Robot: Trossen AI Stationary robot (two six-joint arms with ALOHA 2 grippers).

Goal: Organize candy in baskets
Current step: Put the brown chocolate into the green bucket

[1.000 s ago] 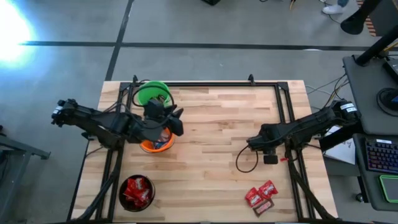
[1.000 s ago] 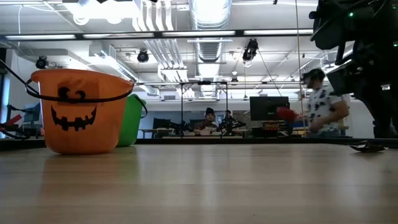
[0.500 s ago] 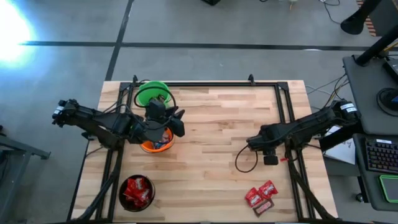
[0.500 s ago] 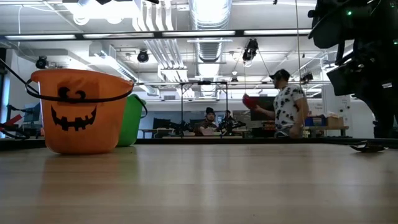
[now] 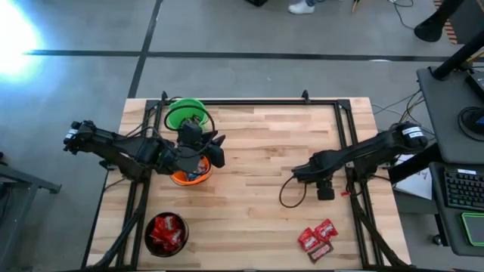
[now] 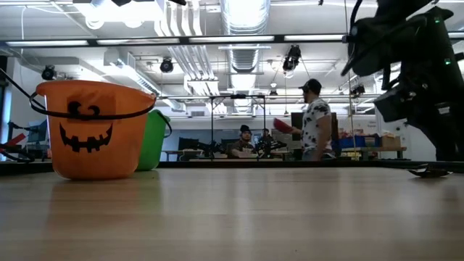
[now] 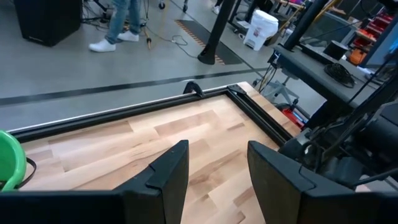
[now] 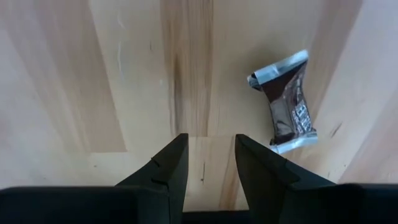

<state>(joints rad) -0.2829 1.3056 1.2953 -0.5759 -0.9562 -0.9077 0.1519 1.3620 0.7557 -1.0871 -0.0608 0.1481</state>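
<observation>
Over the last second the right arm has slid a little toward the table's middle, and the right gripper [image 8: 207,167] now hangs low over bare wood with its fingers spread and nothing between them; a dark brown wrapped candy [image 8: 286,104] lies just beside them, probably the next pick. The left gripper [image 7: 214,180] stays over the orange bucket [image 6: 90,130], also spread and empty. Red candies [image 5: 316,236] wait near the front edge; the black bucket [image 5: 148,236] holds red ones, the green bucket [image 5: 184,113] stands behind

Bright overhead lights; floor glare top-left.
</observation>
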